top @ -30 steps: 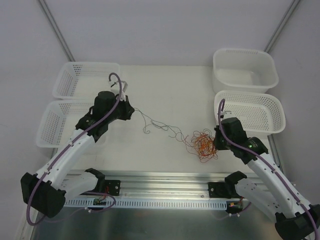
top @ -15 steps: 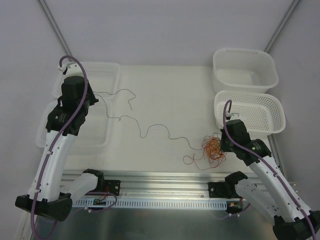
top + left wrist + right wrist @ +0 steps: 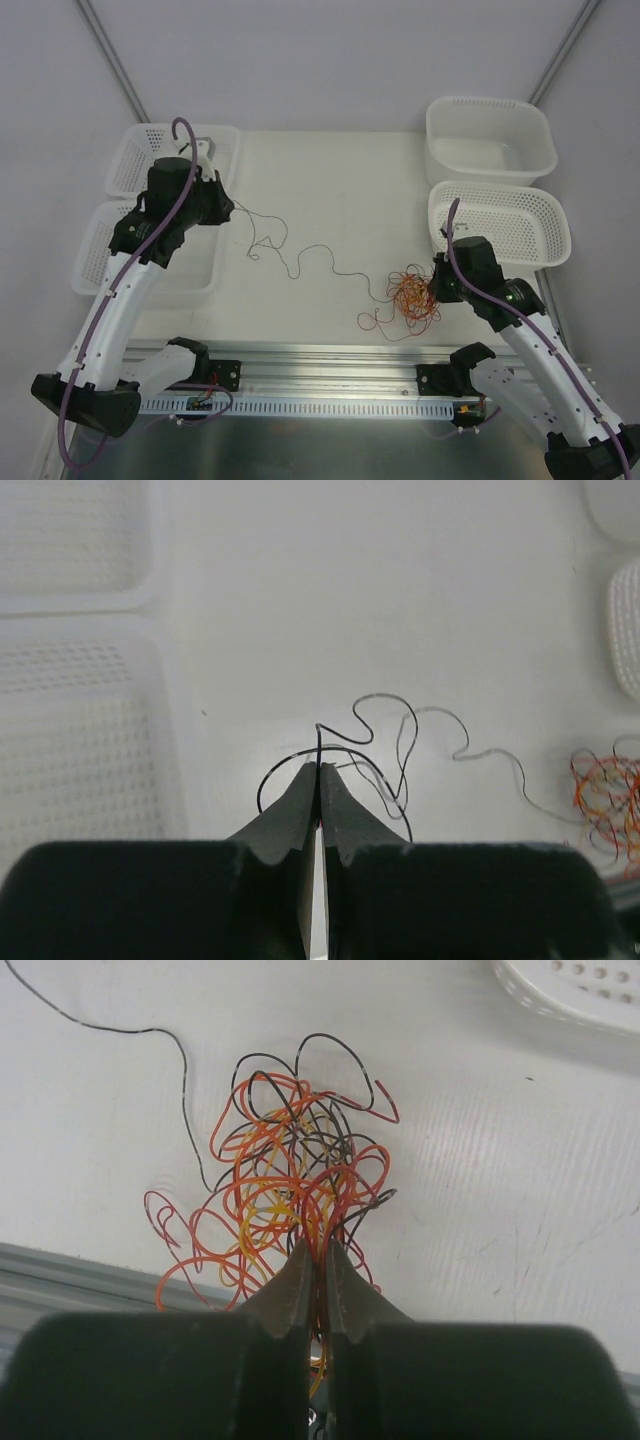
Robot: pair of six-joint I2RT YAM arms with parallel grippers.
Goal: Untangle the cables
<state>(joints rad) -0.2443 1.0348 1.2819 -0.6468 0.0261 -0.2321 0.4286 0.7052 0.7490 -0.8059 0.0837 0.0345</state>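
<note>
A tangle of thin curly orange, red, black and pale yellow cables (image 3: pixel 410 300) lies at the table's front right. One long black cable (image 3: pixel 322 247) runs out of it to the left in loose loops. My left gripper (image 3: pixel 228 210) is shut on that cable short of its far end, beside the left baskets; in the left wrist view the gripper (image 3: pixel 318 768) pinches the black cable (image 3: pixel 372 706) at its tips. My right gripper (image 3: pixel 432 290) is shut on the tangle's right side; in the right wrist view the gripper (image 3: pixel 318 1247) clamps several strands of the tangle (image 3: pixel 290 1165).
Two white mesh baskets (image 3: pixel 130 160) (image 3: pixel 88 250) stand at the left. A white tub (image 3: pixel 490 135) and a mesh basket (image 3: pixel 505 222) stand at the right, close behind my right gripper. A metal rail (image 3: pixel 320 358) runs along the front edge.
My left gripper swung far left over the baskets, pulling the black cable out long, then came back right a little, so the cable now lies slack. The tangle shifted slightly with my right gripper.
</note>
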